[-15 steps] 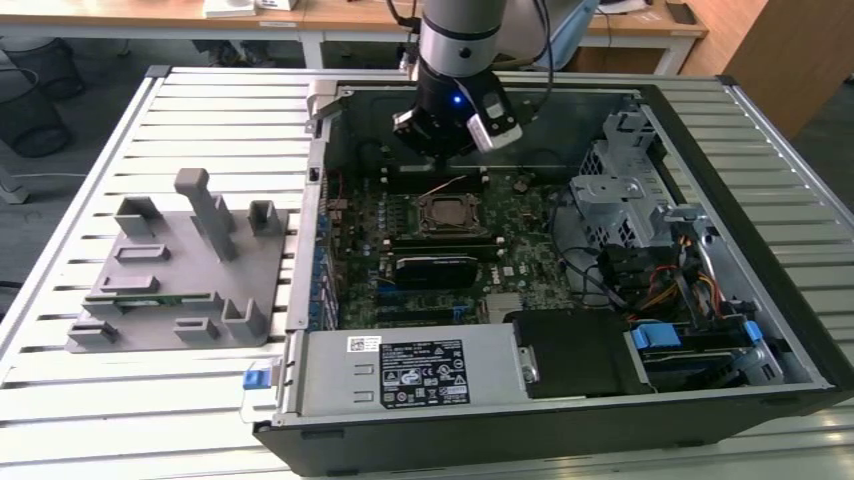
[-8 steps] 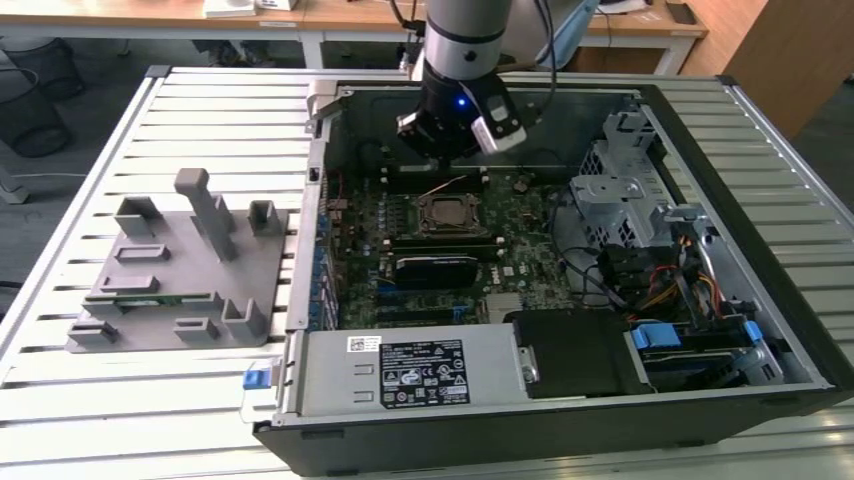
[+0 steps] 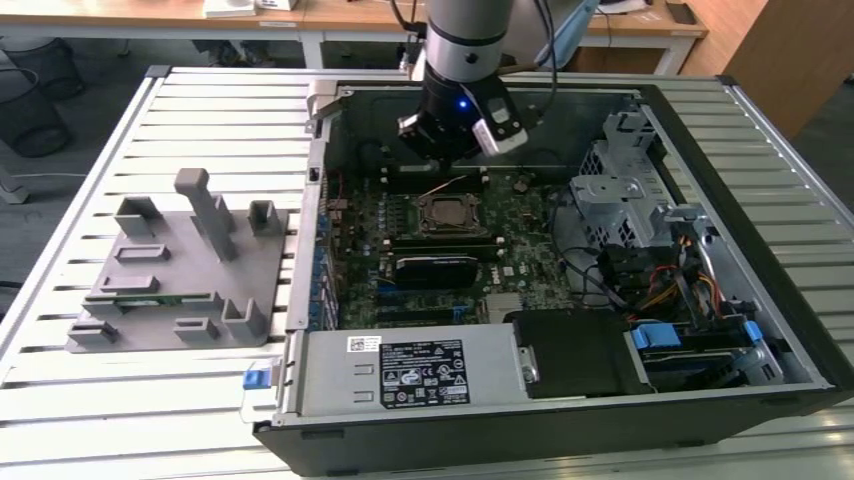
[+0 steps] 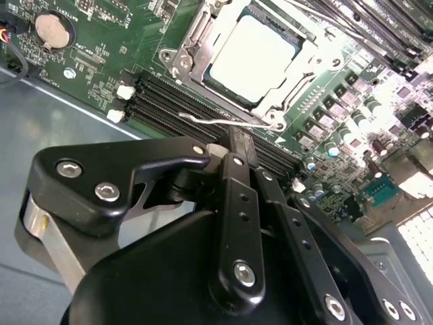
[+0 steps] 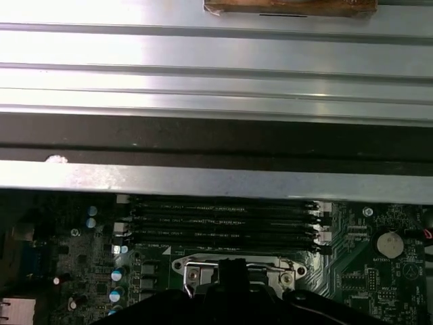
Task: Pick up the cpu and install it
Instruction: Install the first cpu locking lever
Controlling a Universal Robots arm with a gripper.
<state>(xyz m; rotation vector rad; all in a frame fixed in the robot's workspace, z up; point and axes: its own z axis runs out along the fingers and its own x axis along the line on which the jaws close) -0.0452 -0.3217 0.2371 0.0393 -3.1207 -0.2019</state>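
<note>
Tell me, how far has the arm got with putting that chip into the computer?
The cpu already lies in its socket frame on the motherboard, with the frame open around it. The gripper hangs just above the memory slots beside the socket, holding nothing. The socket's wire lever looks unlatched, so clamping seems left.

grey-and-black robot arm (image 3: pixel 466 40) descends vertically over the open black computer case (image 3: pixel 747 330), wrist near its far wall. black two-finger gripper (image 4: pixel 233 145) hangs with fingertips pressed together, empty.

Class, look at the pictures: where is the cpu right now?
The flat square silver-grey cpu sits in the motherboard's metal socket frame, beside the black memory slots, in the second wrist view.
</note>
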